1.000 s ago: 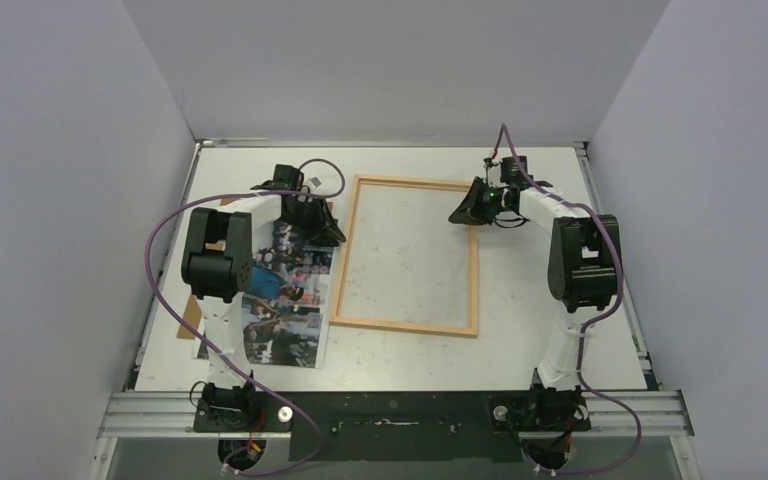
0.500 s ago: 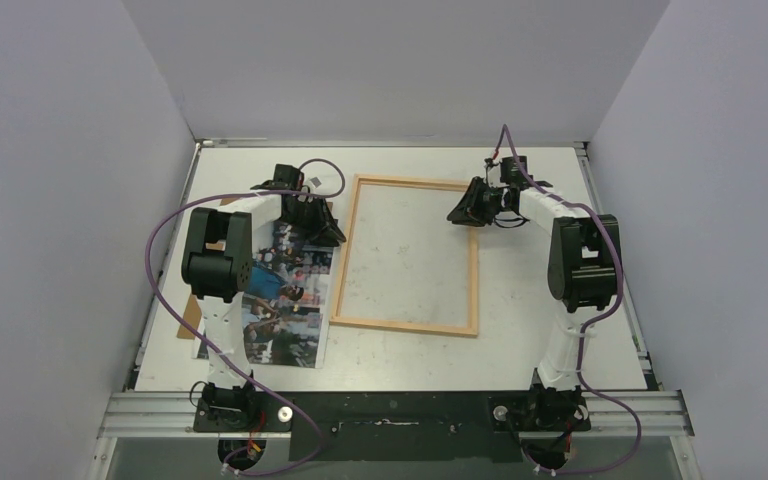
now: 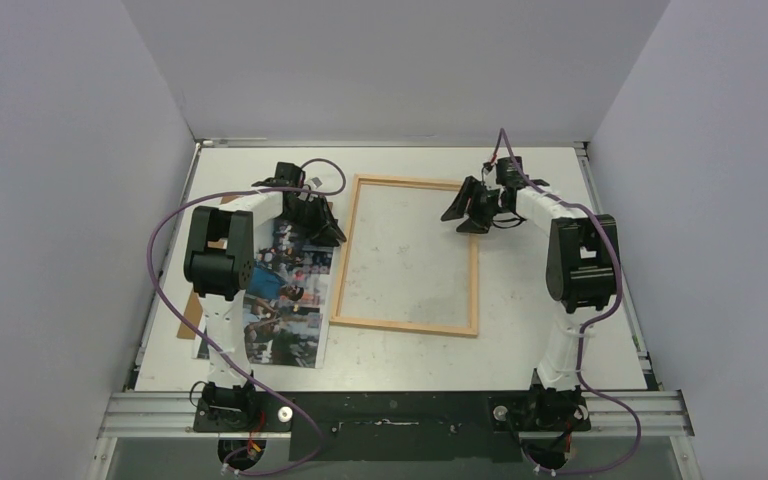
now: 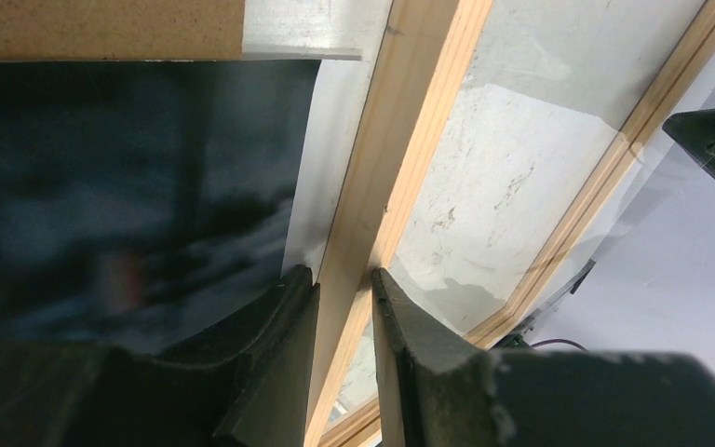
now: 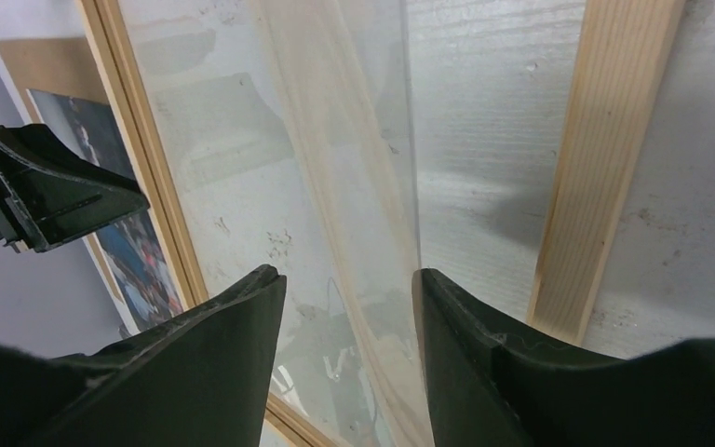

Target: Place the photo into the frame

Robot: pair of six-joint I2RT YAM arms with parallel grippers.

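The photo lay face up on the left part of the worktop, partly beneath the left arm. Its long right edge ran just beside the left rail of the frame, so we saw it outside the frame. A brown backing board lay under it, showing along the photo's left edge and past its far end.

The frame lay flat in the middle of the worktop, and its opening showed the scuffed white surface. In the wrist views we made out what looked like a clear glossy sheet inside the frame, giving off reflections.

The left pincer sat at the far part of the frame's left rail. In its own view one finger stood on each side of that rail, pressed against the wood, so we read it as clamped on the frame.

The right pincer hovered over the far right part of the frame, just inside the right rail. In its own view its fingers stood well apart with nothing gripped between them, only the glossy sheet below.

Purple cables looped from each arm down to its base.
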